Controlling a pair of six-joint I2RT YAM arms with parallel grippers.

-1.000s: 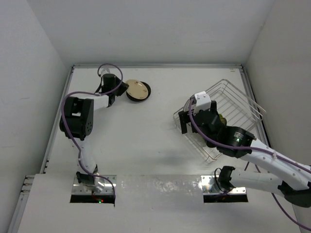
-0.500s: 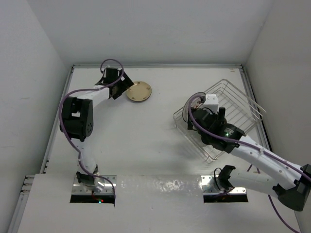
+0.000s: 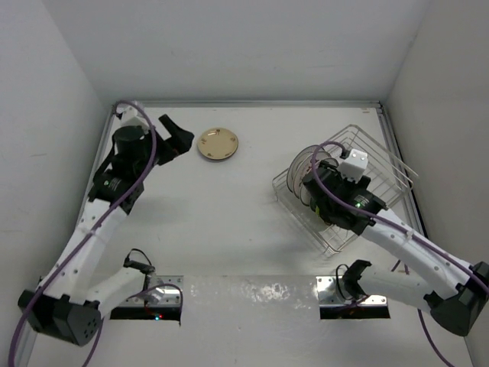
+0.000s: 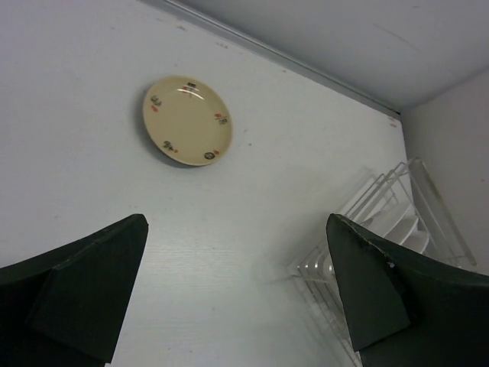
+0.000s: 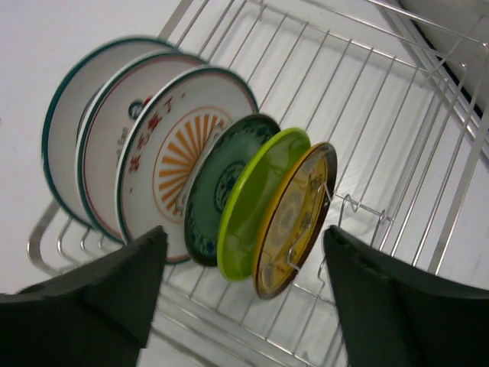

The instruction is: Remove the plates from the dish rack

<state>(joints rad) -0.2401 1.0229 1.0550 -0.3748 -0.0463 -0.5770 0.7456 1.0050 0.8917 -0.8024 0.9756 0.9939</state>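
A small beige plate (image 3: 218, 144) (image 4: 187, 120) lies flat on the table at the back, free of any grip. My left gripper (image 3: 177, 140) (image 4: 235, 229) hovers to its left, open and empty. The dish rack (image 3: 382, 164) (image 5: 367, 99) (image 4: 397, 222) sits at the right. In it stand on edge two white plates (image 5: 76, 115), an orange sunburst plate (image 5: 183, 145), a dark green plate (image 5: 221, 183), a lime-green plate (image 5: 260, 199) and a yellow-brown plate (image 5: 298, 222). My right gripper (image 3: 313, 187) (image 5: 244, 237) is open above the rack. Its fingers straddle the three small plates without touching them.
White walls close in the table at the back, left and right. A raised rim (image 3: 244, 104) runs along the table's far edge. The rack's right side lies close to the right wall, and its upright tines (image 5: 348, 206) stand beside the yellow-brown plate.
My left gripper has let go of the beige plate and drawn back to the left; the plate now lies flat. My right gripper has moved from the rack's left edge over the standing plates.
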